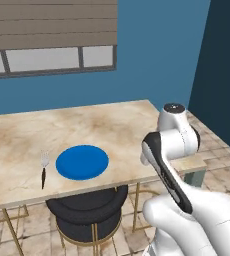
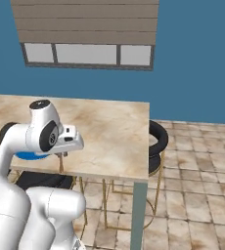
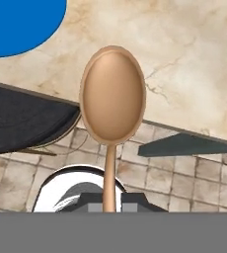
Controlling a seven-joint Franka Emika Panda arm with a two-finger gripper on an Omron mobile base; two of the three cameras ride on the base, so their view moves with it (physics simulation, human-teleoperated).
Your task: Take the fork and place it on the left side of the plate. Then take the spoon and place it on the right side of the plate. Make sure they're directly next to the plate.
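- The white robot arm with dark joints [image 1: 169, 167] is folding back on itself at the near right corner of the pale marbled table [image 1: 112, 125], its elbow raised and its forearm angling down toward the table's near edge.
- In the right base view the wrist is lying roughly level, with the hand reaching toward the table edge, and the two-finger gripper [image 2: 61, 155] is hanging just below it over the near rim.
- The jaws are sitting fully closed on the thin brown handle of the wooden-looking spoon [image 3: 112, 106], which is standing straight out from the fingers with its oval bowl facing the hand camera.
- The spoon is being held up off the table, over the near edge; from the hand view the bowl is overlapping both the marbled top and the tiled floor beyond it.
- The flat round bright blue plate [image 1: 82, 161] is lying near the table's near edge, well left of the arm; its rim is also showing in the far left corner of the hand view.
- The thin dark-handled fork with a pale tined head [image 1: 44, 169] is lying just left of the plate, close beside it, tines pointing far.
- A black round stool with gold legs [image 1: 87, 210] is standing under the near edge, below the plate.
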